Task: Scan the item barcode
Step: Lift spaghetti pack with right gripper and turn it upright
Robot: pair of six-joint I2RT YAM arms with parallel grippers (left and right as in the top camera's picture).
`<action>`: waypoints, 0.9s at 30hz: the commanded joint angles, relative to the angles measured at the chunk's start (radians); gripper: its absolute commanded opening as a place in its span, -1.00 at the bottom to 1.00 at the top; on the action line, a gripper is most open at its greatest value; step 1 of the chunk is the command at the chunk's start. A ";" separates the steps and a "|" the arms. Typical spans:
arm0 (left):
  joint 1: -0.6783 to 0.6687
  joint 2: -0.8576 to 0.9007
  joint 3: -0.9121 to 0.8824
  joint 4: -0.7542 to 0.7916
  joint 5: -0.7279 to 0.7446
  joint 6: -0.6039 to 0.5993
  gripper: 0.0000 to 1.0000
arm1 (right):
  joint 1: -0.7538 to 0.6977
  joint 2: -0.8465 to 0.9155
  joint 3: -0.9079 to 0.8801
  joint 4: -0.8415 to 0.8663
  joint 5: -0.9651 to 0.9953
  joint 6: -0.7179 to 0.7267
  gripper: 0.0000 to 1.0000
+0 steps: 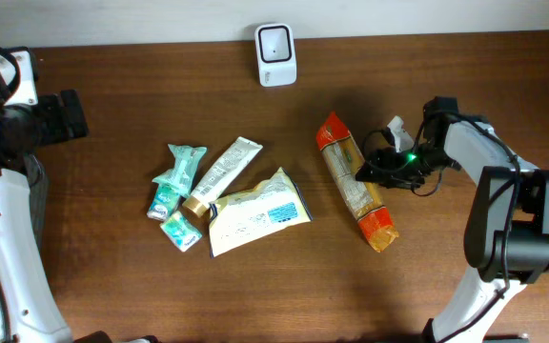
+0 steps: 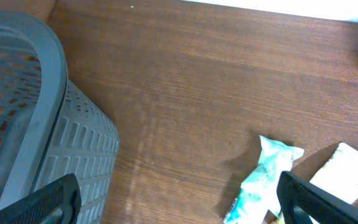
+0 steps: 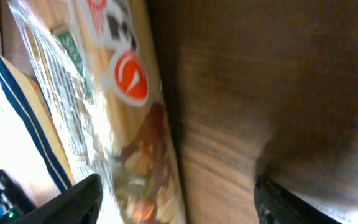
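**A:** What could have gone wrong for you from there?

**B:** Start with the bench point(image 1: 465, 57). Everything lay flat on it, so no barcode was turned toward the reader. The white bag point(image 1: 255, 211) sat near enough that a sweep to the left might have nudged it. The long orange packet point(image 1: 354, 181), the item you were working, was well apart from the white scanner point(image 1: 275, 54) at the far edge. Its wrap looked slick. Had you closed on it from the side, I judge it could have slid or spun instead of lifting.

**A:** And the end effectors?

**B:** Your right end effector point(image 3: 179, 199) stood wide and gripped nothing. The packet lay in the gap close against one of its fingers point(image 3: 73, 202), and bare bench filled the rest. I couldn't tell whether that finger touched the packet. Your left end effector point(image 2: 179, 190) was spread fully and empty. It hung above the bench beside the grey basket point(image 2: 48, 93), with a small teal sachet point(image 2: 263, 180) near one finger.
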 commanded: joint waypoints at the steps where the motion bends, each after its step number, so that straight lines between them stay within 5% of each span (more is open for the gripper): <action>1: 0.005 -0.004 0.005 0.002 -0.003 -0.009 0.99 | -0.001 -0.003 0.103 -0.098 0.009 -0.077 0.59; 6: 0.005 -0.004 0.005 0.002 -0.003 -0.009 0.98 | 0.013 -0.003 0.251 -0.306 0.009 -0.181 0.90; 16: 0.005 -0.004 0.005 0.002 -0.003 -0.009 0.98 | 0.151 -0.003 0.074 -0.261 0.219 -0.221 0.99; 20: 0.005 -0.004 0.005 0.002 -0.003 -0.009 0.98 | 0.144 -0.003 0.074 -0.233 0.218 -0.221 0.25; 27: 0.005 -0.004 0.005 0.002 -0.003 -0.009 0.98 | 0.145 -0.002 0.050 -0.217 0.109 -0.221 0.45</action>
